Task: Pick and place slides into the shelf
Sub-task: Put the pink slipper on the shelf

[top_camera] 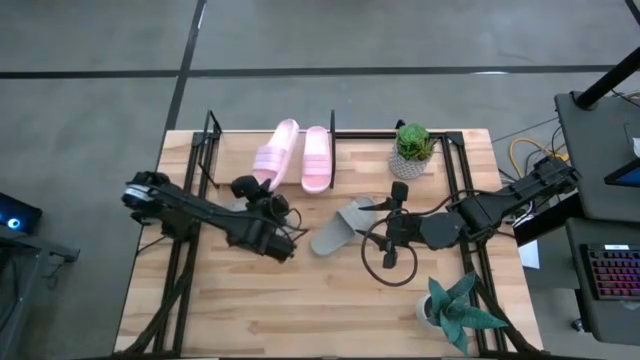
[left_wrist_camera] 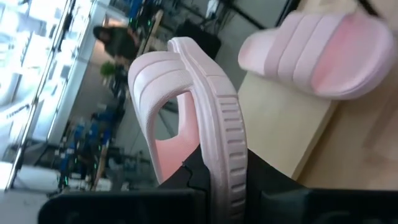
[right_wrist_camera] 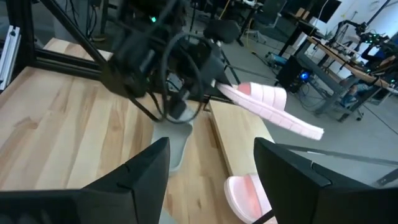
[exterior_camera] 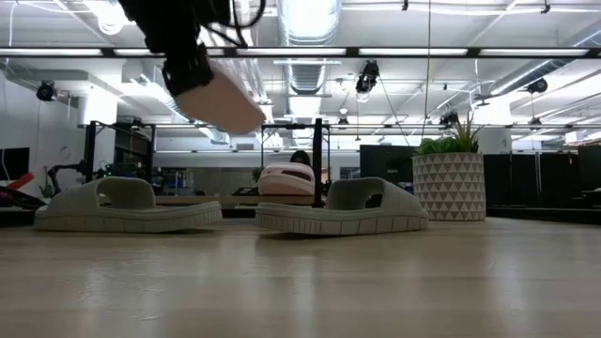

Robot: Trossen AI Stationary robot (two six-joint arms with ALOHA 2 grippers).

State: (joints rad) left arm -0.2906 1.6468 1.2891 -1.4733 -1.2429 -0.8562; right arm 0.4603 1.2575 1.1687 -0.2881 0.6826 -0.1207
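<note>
My left gripper (top_camera: 262, 193) is shut on a pale pink slide (top_camera: 277, 150) and holds it up over the left part of the shelf (top_camera: 365, 168). In the low view this slide (exterior_camera: 221, 101) hangs high above the table. The second pink slide (top_camera: 317, 158) lies sole-down on the shelf board. One grey-green slide (top_camera: 340, 228) lies on the tabletop just left of my right gripper (top_camera: 392, 222), which is open and touches nothing. The other grey-green slide (exterior_camera: 127, 207) rests on the table, mostly hidden under the left arm in the high view. My left gripper (left_wrist_camera: 227, 183) holds the pink slide by the sole in front of the strap, towards its toe end. It is pinched between the two fingers, one on the footbed side and one on the underside. The slide is lifted clear and tilted, with its heel end pointing away towards the far edge.
A potted plant (top_camera: 413, 145) stands at the shelf's right end, and a second plant (top_camera: 455, 310) near the table's near right corner. Black frame rails (top_camera: 185, 250) run along the table's left and right sides. A person (left_wrist_camera: 118, 38) is in the room beyond.
</note>
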